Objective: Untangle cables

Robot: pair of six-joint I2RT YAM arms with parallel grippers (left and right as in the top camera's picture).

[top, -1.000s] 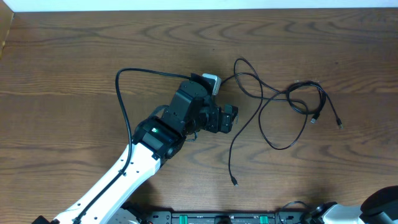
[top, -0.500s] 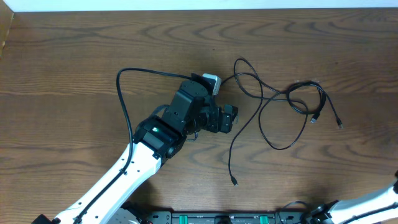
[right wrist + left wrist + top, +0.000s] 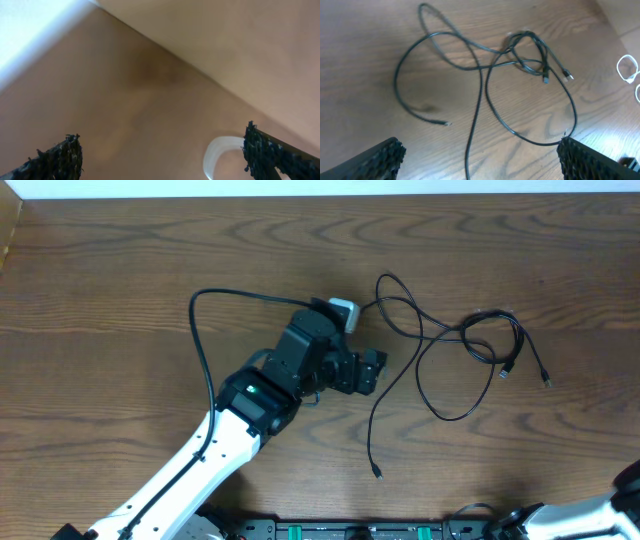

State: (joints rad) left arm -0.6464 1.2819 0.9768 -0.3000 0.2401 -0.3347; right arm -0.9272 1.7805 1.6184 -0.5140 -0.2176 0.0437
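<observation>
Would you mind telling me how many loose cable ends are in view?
4. One cable end lies alone toward the robot; two sit together at the right of the tangle; the fourth shows in the left wrist view, lower left. The left arm may hide more.

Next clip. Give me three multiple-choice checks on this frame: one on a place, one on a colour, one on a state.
1. In the overhead view, where do the tangled cables lie from the left gripper?
A toward the picture's right edge
B beneath its arm
C toward the picture's left edge

2. What colour are they?
A red
B black
C yellow

3. The left gripper is:
A shut on a cable
B shut, empty
C open, empty

Key: 1 A, they sit to the right of the gripper in the picture. 2 B, the strands look black in both views. 3 C, the left wrist view shows its fingers wide apart, gripping nothing.
</observation>
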